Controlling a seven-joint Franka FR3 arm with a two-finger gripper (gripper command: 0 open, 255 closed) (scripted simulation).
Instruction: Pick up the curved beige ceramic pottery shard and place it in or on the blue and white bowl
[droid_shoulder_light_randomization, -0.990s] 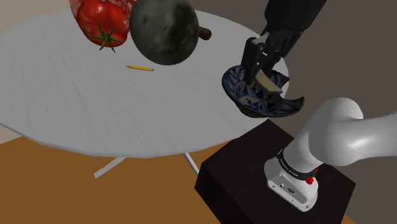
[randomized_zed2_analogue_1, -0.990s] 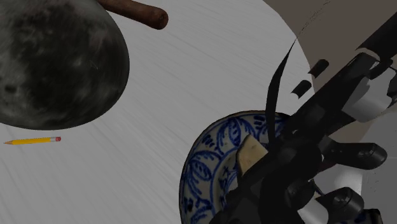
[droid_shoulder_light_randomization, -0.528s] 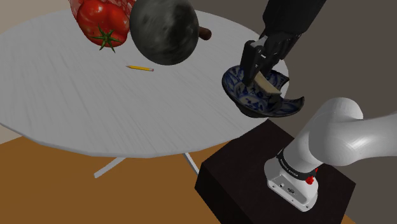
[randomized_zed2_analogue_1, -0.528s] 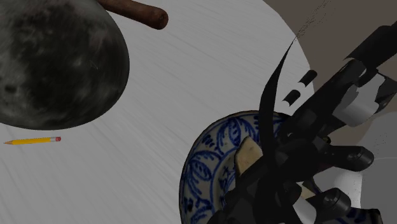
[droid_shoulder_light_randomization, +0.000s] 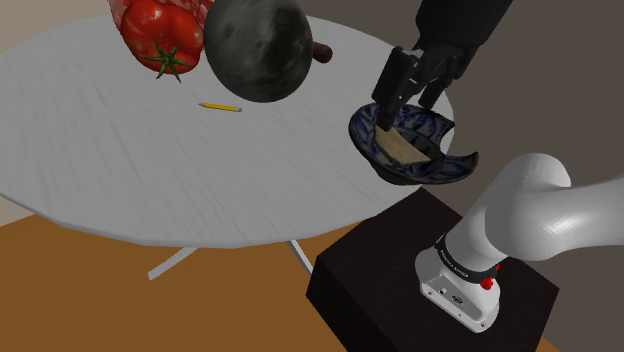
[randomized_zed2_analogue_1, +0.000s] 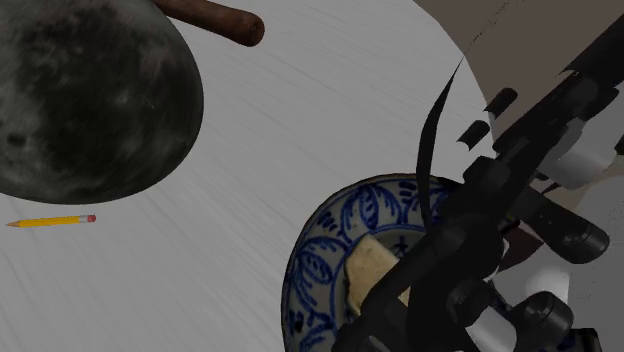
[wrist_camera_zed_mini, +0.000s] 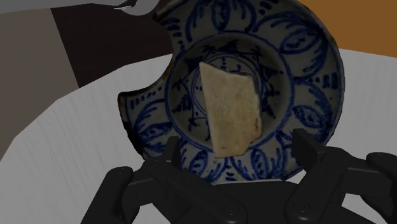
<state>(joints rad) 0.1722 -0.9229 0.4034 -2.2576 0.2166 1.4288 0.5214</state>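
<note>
The beige curved shard lies flat in the bottom of the blue and white bowl, free of the fingers. That bowl has a broken rim and sits at the round table's near edge in the shoulder view, the shard inside it. My black gripper hangs just above the bowl, open, its fingers apart on either side of the shard with nothing between them. In the second exterior view the shard shows in the bowl beside the black hand.
On the white round table lie a yellow pencil, a large dark sphere, a red tomato and a brown cylinder. The black stand is right below the bowl.
The gripper opened and let go of the shard, which dropped flat into the bowl. The hand has risen slightly.
</note>
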